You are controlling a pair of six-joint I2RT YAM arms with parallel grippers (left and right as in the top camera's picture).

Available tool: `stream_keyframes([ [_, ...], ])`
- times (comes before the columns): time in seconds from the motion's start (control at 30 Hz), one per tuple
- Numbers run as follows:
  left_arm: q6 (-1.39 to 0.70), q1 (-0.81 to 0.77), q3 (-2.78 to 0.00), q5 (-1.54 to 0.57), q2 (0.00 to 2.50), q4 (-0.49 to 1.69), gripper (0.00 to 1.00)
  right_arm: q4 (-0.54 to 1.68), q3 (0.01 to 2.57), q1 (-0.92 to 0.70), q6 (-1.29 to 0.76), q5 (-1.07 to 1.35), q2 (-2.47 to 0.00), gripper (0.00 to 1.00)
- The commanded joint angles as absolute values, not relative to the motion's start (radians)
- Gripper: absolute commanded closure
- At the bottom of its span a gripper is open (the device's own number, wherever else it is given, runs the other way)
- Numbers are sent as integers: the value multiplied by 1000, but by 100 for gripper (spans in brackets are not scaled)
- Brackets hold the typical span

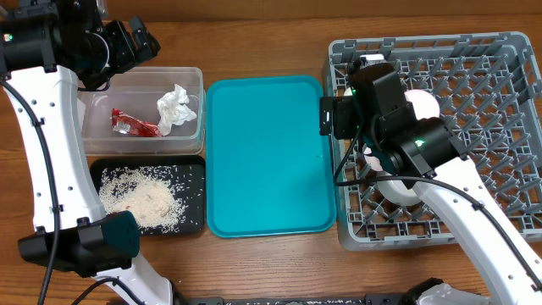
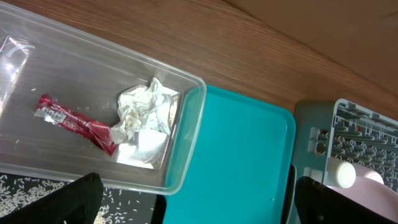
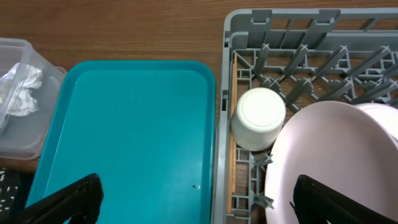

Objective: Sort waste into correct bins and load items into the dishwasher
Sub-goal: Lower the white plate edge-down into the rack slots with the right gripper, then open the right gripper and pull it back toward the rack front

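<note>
Both grippers are spread wide with nothing in them. Our right gripper hangs over the left edge of the grey dish rack, where the cup sits among the pegs and the large plate leans just beside it. We judge loading about done, so we'd lift straight up, clearing plate rim and pegs before swinging away. Our left gripper hovers by the clear tub, which holds the napkin and red sachet. Rice lies in the black tray. The teal tray between carries nothing.
</note>
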State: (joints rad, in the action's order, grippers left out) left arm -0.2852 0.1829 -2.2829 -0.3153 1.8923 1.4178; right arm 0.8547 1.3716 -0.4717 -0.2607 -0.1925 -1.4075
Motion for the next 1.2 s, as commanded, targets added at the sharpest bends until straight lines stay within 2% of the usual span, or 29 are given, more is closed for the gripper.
stream_keyframes([
  [0.0,-292,175,-2297,-326,1890,1417,0,851,1398,-469,-258,-181,-1398,0],
  [0.5,-292,175,-2297,-326,1890,1417,0,853,1398,-469,-258,-181,-1392,0],
  [1.17,-292,175,-2297,-326,1890,1417,0,824,1373,-399,-260,-181,-927,0],
])
